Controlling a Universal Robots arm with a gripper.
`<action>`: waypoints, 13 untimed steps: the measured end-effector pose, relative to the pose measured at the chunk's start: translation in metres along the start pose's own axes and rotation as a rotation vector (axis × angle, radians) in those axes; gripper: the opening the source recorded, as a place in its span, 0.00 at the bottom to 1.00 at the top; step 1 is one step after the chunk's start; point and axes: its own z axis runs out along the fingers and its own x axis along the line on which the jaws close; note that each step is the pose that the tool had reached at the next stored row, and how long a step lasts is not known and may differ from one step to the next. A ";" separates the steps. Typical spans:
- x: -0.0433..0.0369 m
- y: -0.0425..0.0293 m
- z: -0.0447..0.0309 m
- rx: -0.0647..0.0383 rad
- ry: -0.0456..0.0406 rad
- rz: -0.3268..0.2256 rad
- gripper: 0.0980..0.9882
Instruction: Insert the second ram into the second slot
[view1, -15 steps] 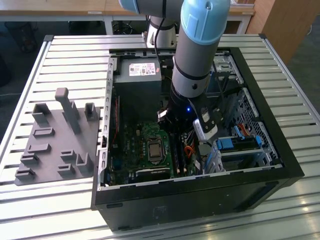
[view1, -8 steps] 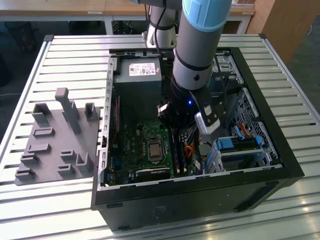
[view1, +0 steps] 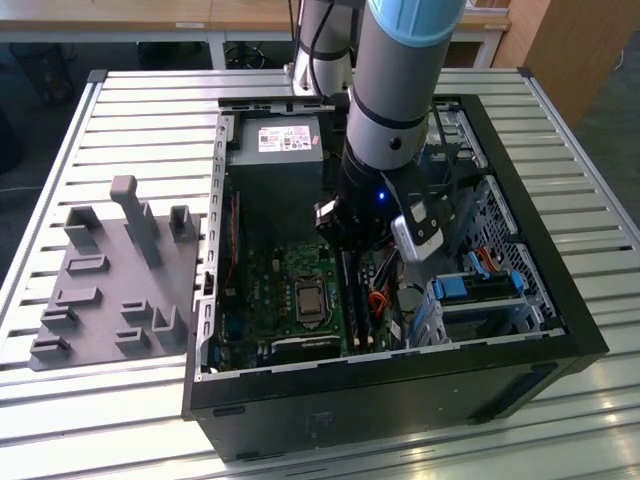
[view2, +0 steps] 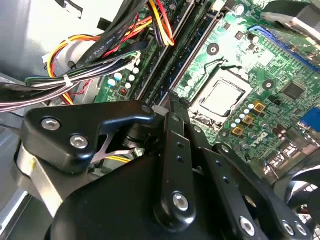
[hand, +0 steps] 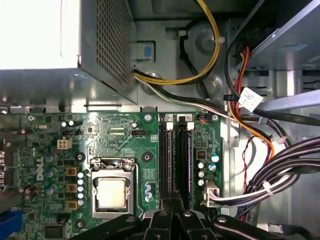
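Fingertips of the gripper look pressed together, bearing on one end of the second ram, which seems to stand edge-up in the memory slots, long axis 12-to-6 in the exterior view, stretching toward 6 from the gripper.

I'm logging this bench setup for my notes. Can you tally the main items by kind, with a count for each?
Robot arm: 1
Open computer case: 1
Motherboard: 1
Processor: 1
Power supply: 1
Grey fixture plate: 1
Total: 6
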 end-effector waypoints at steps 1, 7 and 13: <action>0.0001 0.0000 -0.0012 0.000 0.0000 0.000 0.01; 0.0003 0.0002 -0.0065 0.000 0.0000 0.001 0.01; 0.0003 0.0003 -0.0069 0.000 0.0005 0.001 0.01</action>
